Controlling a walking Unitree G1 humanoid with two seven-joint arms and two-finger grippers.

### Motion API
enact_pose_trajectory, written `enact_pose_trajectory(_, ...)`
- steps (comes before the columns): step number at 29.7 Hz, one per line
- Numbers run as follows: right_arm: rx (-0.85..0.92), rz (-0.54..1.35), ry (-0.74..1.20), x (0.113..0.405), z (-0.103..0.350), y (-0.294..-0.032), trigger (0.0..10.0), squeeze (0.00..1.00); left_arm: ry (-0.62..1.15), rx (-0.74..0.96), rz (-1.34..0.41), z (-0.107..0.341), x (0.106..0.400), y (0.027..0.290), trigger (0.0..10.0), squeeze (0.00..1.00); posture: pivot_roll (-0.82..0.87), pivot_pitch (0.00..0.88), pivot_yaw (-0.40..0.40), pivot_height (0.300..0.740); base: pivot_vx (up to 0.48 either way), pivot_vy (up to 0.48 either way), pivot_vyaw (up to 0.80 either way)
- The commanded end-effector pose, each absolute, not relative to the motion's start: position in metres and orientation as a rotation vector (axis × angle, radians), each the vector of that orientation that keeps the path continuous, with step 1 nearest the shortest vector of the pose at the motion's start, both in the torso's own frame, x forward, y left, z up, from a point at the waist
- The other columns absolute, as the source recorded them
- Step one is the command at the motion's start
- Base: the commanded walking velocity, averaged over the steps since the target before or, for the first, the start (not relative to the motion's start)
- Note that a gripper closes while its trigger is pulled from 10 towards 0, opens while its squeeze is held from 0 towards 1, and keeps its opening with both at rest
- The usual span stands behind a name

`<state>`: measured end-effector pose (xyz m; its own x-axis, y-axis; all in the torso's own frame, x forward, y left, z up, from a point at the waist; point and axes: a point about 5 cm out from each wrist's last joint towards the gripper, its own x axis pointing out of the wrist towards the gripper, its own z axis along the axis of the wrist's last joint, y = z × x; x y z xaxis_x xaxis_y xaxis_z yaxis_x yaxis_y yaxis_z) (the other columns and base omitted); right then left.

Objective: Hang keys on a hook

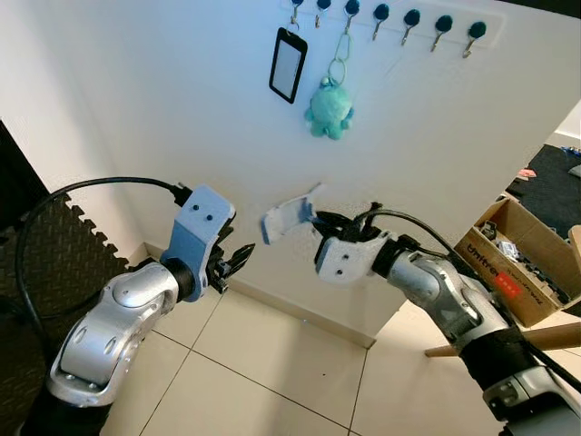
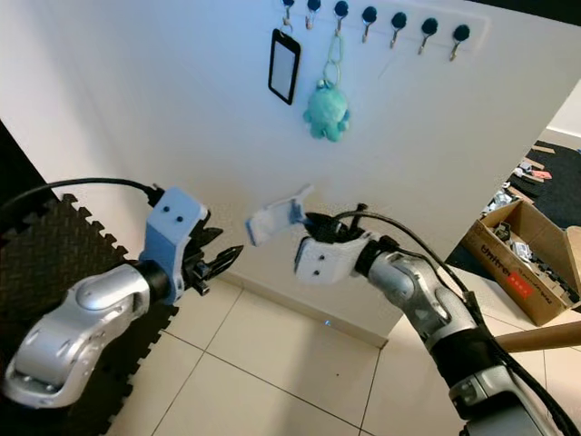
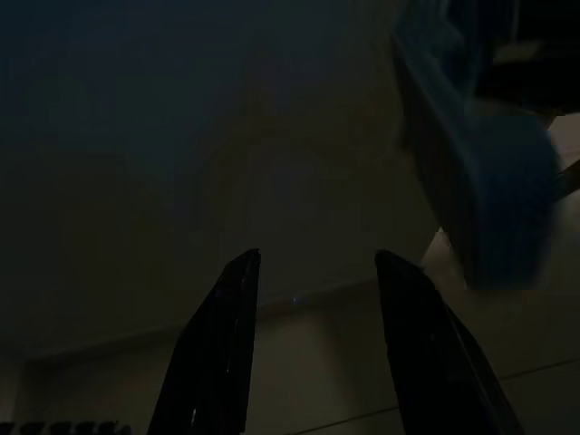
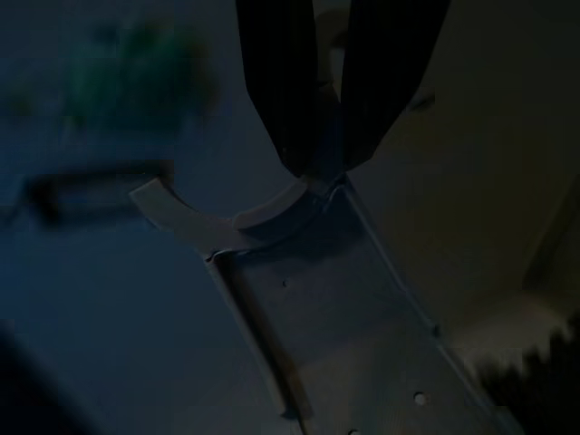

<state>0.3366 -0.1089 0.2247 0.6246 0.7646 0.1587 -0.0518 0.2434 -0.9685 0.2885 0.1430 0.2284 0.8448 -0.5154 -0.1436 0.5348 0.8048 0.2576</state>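
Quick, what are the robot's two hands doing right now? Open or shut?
Left gripper: open, holding nothing.
Right gripper: shut on a pale blue curved plastic piece, raised toward the wall below the hooks.

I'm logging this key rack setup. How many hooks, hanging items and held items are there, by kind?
Hooks: 7
Black card holder: 1
Teal plush toy: 1
Pale blue piece held in the right gripper: 1
Total: 10
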Motion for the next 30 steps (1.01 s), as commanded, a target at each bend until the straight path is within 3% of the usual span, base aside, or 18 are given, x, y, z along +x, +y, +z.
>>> enact_pose_trajectory(1,-1.265,0.684,-0.716,0.333,0.21,-0.111,10.0,0.0,0.102,0.263,-0.559,0.227,0.288,0.151,10.0,0.0,0.17,0.237,-0.031,0.74,0.0,0.0,0.0)
enact_pose_trajectory(9,-1.369,0.701,-0.664,0.334,0.19,-0.128,10.0,0.0,0.172,0.206,-0.602,0.22,0.272,0.166,10.0,0.0,0.17,0.239,-0.028,0.74,0.0,0.0,0.0)
enact_pose_trajectory(17,-1.423,0.704,-0.671,0.336,0.186,-0.136,10.0,0.0,0.242,0.156,-0.677,0.207,0.255,0.159,10.0,0.0,0.18,0.233,-0.026,0.74,0.0,0.0,0.0)
enact_pose_trajectory(24,-1.394,0.833,-0.788,0.323,0.178,-0.114,10.0,0.0,0.229,0.065,-0.64,0.211,0.27,0.151,10.0,0.0,0.17,0.227,-0.022,0.74,0.0,0.0,0.0)
enact_pose_trajectory(30,-1.356,0.881,-0.824,0.316,0.17,-0.106,10.0,0.0,0.158,0.063,-0.616,0.235,0.282,0.164,10.0,0.0,0.17,0.229,-0.023,0.74,0.0,0.0,0.0)
